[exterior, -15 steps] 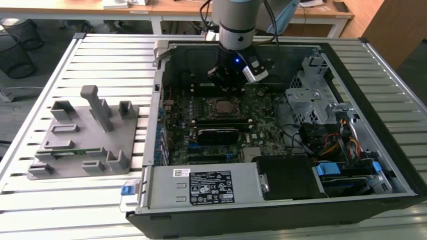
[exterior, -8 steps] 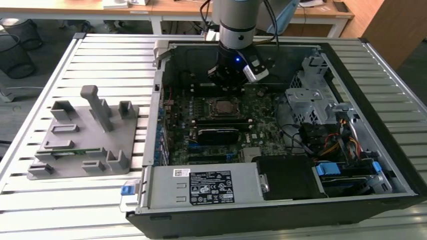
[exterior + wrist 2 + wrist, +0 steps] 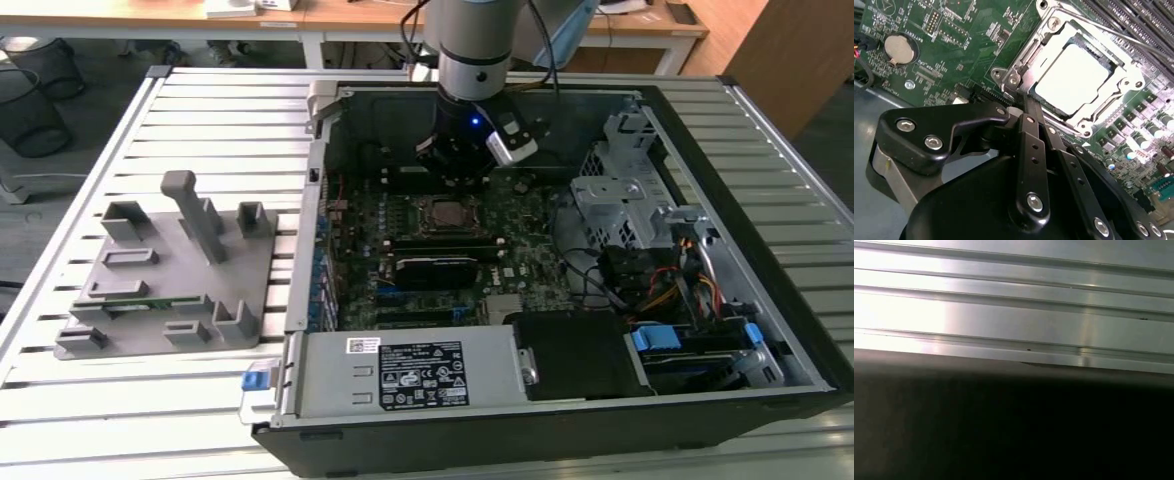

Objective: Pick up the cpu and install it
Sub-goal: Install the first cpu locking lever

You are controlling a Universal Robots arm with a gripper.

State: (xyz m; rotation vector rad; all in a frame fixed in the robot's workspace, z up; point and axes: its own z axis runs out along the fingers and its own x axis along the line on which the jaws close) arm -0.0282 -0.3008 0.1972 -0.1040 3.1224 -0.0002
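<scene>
The cpu (image 3: 1074, 80), a flat square chip with a bright silver top, lies inside the metal socket frame (image 3: 1126, 75) on the green motherboard (image 3: 949, 30). In the second wrist view my gripper (image 3: 1016, 107) hangs just off the socket's corner, its black fingers (image 3: 1030, 145) drawn together with nothing between them. In the exterior view the gripper (image 3: 461, 172) sits low inside the open computer case (image 3: 747, 330), just behind the socket (image 3: 445, 212).
A grey plastic fixture tray (image 3: 174, 270) stands on the slatted table (image 3: 200, 120) at the exterior view's left. In the case are a black heatsink block (image 3: 434, 268), a power supply (image 3: 407, 375), a drive cage (image 3: 621, 195) and cables (image 3: 667, 290). A coin battery (image 3: 898, 49) sits on the board.
</scene>
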